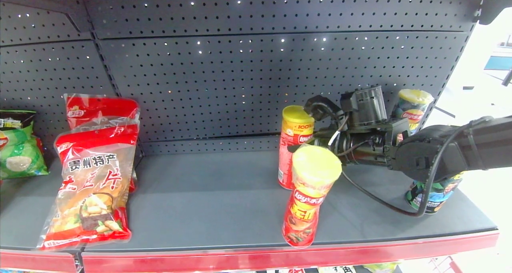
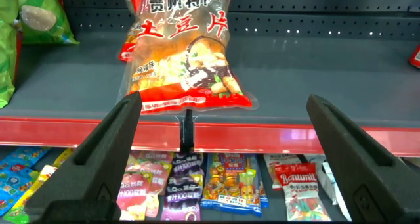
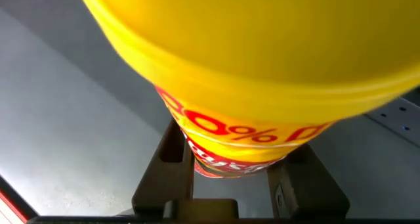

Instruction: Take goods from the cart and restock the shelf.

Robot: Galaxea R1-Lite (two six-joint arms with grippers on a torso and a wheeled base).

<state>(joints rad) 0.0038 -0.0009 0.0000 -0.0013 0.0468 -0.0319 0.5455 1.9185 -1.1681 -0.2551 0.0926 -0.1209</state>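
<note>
Four chip cans (image 1: 412,105) and four bags (image 1: 94,177) are standing on the shelf (image 1: 224,201). My right hand (image 1: 305,150), level above its right end, is gripping the tilted front can (image 1: 308,209) by the front edge.

My left hand (image 2: 223,102) is hovering wide open and empty before that edge.

My right fingers (image 3: 167,165) are pinching the can's sides.

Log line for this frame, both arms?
left gripper open, facing shelf front edge | right gripper around chip can on shelf
</note>
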